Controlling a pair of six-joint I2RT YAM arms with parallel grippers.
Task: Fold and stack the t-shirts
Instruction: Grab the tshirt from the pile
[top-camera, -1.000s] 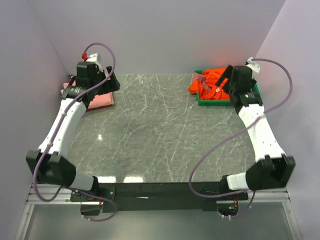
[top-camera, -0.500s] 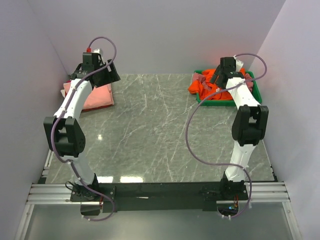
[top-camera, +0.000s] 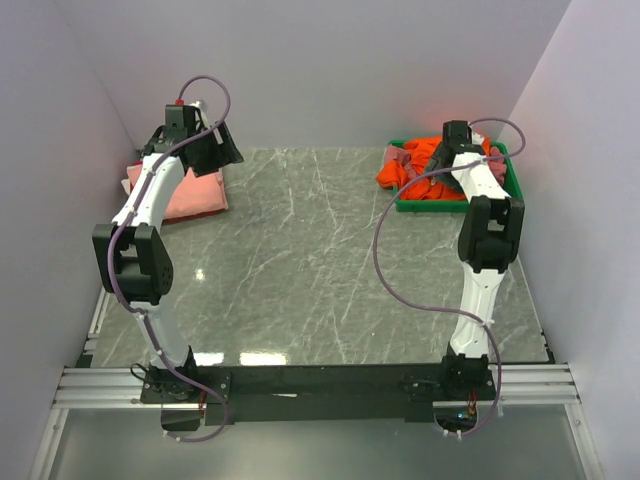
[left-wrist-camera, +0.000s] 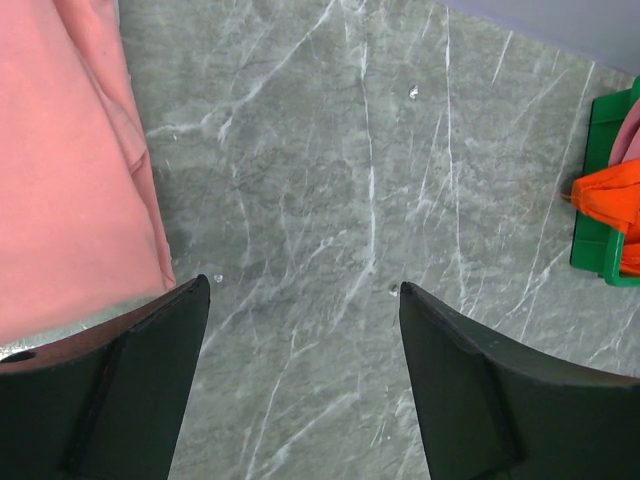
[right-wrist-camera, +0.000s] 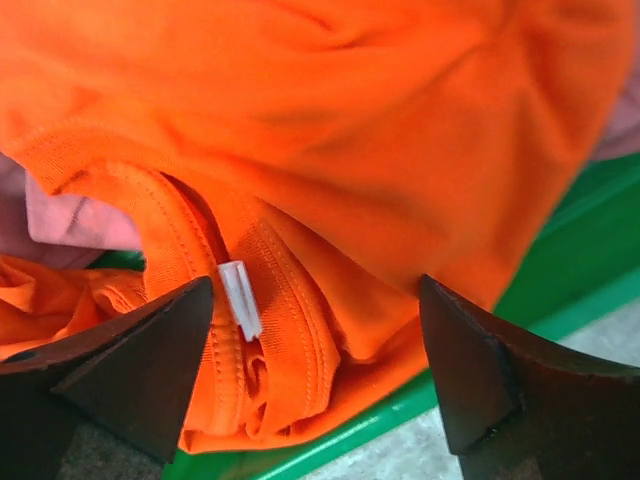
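Directly under the R gripper, jaws wide apart, an orange shirt is bunched in a green bin. L gripper, also wide, is held over the table, pink shirt beside it.

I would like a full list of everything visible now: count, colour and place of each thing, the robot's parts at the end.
table: one, grey marble, under everything.
green bin: one, green, far right corner.
orange t-shirt: one, bright orange, crumpled in the bin.
pink cloth: count unclear, dusty pink, in the bin beside the orange one.
salmon-pink t-shirt: at least one, salmon-pink, lying flat, far left.
left gripper: one, black, open, above bare table beside the salmon-pink t-shirt.
right gripper: one, black, open, close over the orange t-shirt.
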